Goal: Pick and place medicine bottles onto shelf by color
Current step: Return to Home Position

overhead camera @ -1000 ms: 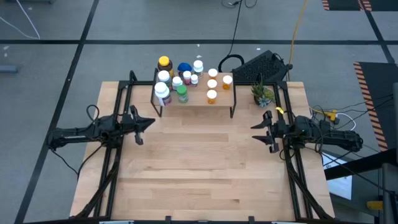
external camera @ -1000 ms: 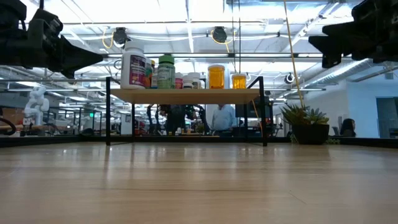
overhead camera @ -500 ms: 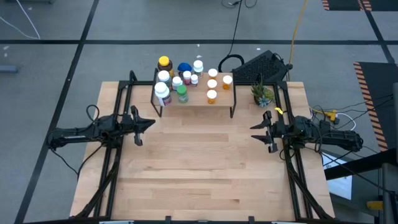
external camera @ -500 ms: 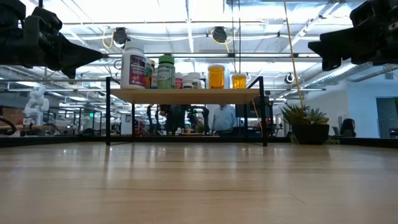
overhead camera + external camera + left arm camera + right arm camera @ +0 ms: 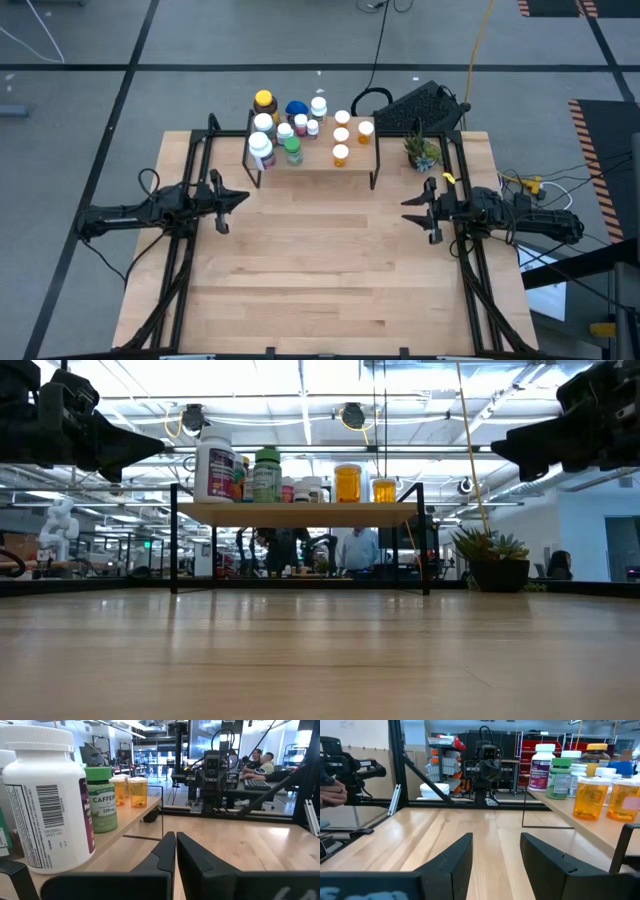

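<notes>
All of the medicine bottles [image 5: 300, 133] are standing on the shelf [image 5: 357, 160], the small raised wooden board on dark legs at the far edge of the table [image 5: 320, 270]; no bottle is sitting on the tabletop itself. They are falling into two groups, which fits a sort by color. Toward the shelf's left end the white bottle [image 5: 46, 800] and the green-capped caffeine bottle [image 5: 101, 797] are crowding in with a yellow-capped bottle [image 5: 263, 101] and a blue one [image 5: 295, 108]. The orange bottles [image 5: 342, 136] are standing together toward the right end, apart from that cluster. From this the placing looks finished, or very nearly so.

The left gripper [image 5: 238, 198] is hovering above the table's left side, in front of the shelf's left end and clear of it. Its fingers [image 5: 167, 852] are pressed together and are holding nothing. The right gripper [image 5: 410, 211] is hovering over the right side, in front of the potted plant [image 5: 421, 150]. Its fingers [image 5: 457, 855] are spread apart, also empty. Both arms are sitting level and facing each other across the bare middle of the table, well away from the shelf. That is probably a resting pose, keeping them from knocking the sorted bottles.
</notes>
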Controlling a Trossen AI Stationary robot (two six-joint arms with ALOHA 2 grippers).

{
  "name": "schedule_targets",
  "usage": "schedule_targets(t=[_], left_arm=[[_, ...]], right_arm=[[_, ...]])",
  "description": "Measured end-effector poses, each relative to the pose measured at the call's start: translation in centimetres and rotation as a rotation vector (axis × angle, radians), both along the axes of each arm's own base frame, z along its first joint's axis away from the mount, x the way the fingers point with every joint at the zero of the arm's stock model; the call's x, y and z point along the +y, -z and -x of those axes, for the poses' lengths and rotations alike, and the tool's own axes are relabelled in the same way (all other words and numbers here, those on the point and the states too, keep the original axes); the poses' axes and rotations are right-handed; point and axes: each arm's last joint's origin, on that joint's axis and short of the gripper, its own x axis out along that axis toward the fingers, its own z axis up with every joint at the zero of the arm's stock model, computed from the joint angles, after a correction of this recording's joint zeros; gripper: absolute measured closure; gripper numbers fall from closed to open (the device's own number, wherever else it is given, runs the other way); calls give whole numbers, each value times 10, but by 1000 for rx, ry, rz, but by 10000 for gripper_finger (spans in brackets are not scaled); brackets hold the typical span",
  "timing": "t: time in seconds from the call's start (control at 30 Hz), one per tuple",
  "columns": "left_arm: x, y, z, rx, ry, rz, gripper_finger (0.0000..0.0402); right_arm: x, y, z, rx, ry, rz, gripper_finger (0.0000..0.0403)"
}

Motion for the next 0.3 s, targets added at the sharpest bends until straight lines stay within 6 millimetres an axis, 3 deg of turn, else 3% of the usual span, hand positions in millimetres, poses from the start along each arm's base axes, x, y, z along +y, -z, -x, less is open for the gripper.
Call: schedule_targets(t=[0.3], left_arm=[[0, 0, 0, -1, -1, 2, 382]], right_arm=[[0, 2, 0, 15, 2, -1, 245]])
